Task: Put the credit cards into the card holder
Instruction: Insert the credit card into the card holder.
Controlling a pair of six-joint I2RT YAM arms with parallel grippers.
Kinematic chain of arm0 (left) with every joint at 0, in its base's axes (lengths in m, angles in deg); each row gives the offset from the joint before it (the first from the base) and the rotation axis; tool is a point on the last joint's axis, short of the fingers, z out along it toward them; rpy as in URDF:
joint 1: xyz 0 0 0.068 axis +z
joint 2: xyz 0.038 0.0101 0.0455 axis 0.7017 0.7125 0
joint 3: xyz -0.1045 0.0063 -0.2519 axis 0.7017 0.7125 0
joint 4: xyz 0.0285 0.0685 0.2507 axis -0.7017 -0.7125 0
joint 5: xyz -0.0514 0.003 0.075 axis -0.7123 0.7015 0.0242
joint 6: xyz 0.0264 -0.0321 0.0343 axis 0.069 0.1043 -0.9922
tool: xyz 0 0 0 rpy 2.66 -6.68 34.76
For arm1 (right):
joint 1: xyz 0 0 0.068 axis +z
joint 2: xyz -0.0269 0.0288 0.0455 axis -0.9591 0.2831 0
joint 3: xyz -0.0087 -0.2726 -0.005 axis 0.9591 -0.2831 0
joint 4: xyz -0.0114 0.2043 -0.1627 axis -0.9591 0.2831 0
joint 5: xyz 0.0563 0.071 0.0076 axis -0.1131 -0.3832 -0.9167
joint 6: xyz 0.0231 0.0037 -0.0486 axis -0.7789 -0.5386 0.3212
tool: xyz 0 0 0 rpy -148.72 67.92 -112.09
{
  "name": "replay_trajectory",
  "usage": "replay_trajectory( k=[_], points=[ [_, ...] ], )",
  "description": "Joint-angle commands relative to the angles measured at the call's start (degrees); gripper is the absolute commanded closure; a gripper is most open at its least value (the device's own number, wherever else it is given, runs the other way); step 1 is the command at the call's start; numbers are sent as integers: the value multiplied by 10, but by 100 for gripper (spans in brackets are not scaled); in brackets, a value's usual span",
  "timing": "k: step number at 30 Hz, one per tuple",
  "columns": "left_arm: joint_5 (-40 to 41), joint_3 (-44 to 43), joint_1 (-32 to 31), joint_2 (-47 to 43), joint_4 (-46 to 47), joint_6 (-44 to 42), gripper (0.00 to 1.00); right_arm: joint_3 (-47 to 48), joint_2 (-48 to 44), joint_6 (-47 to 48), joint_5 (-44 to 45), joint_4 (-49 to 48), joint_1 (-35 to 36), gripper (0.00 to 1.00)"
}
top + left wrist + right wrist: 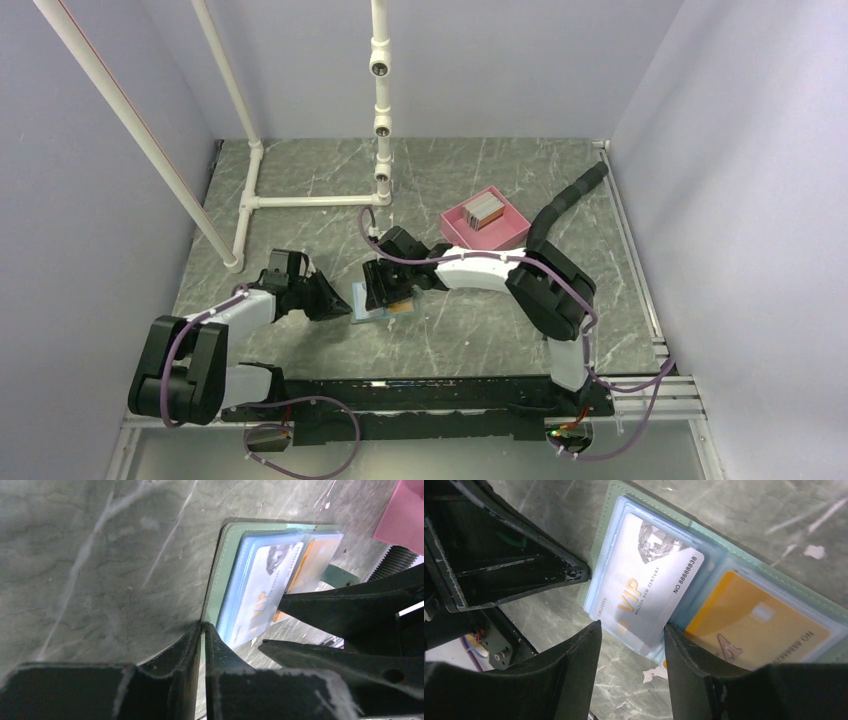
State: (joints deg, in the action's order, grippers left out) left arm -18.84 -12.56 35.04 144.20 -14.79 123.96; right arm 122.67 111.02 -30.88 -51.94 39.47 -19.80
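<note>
Card holder open flat on the grey marbled counter, near its middle, between the two arms, light blue clear sleeves facing up. In the sleeve nearer the left arm, a silver credit card marked VIP, straight, one end about level with the sleeve's mouth. In the neighbouring sleeve, a tan-orange card, tucked in. Right gripper over the silver card's outer end, jaws spread to either side of it, one finger at the card's corner, the other just clear. Left gripper low at the holder's green outer edge, jaws pressed almost together, tips touching that edge; impossible to tell whether pinching it. Further back and right, well apart, a pink tray with more cards on edge inside. Behind, at the left, a white pipe frame.
</note>
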Motion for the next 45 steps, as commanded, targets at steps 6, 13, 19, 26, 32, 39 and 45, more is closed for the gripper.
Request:
replay_trajectory(
  k=[6, 13, 19, 26, 32, 39, 45],
  points=[
    [15, -9, 0, -34, -30, -13, 85, -14, -34, 17, 14, -4, -15, 45],
    [38, -40, 0, -84, -104, -29, 75, -18, -54, 16, 16, 7, -14, 48],
    [-32, -45, 0, -74, -71, -18, 67, -15, -44, 12, 4, -6, -14, 68],
    [-72, -34, 0, -66, -25, 3, 62, -23, -32, 12, 15, -9, -15, 74],
    [-90, -36, -1, -59, -8, 10, 57, -38, -17, 1, 20, -18, -19, 78],
    [-111, -36, -14, -19, 39, 23, 50, -61, -6, -11, 21, -32, -29, 87],
    [-99, -37, -33, 10, 66, 28, 48, -73, 3, -16, -1, -54, -38, 88]
  ],
)
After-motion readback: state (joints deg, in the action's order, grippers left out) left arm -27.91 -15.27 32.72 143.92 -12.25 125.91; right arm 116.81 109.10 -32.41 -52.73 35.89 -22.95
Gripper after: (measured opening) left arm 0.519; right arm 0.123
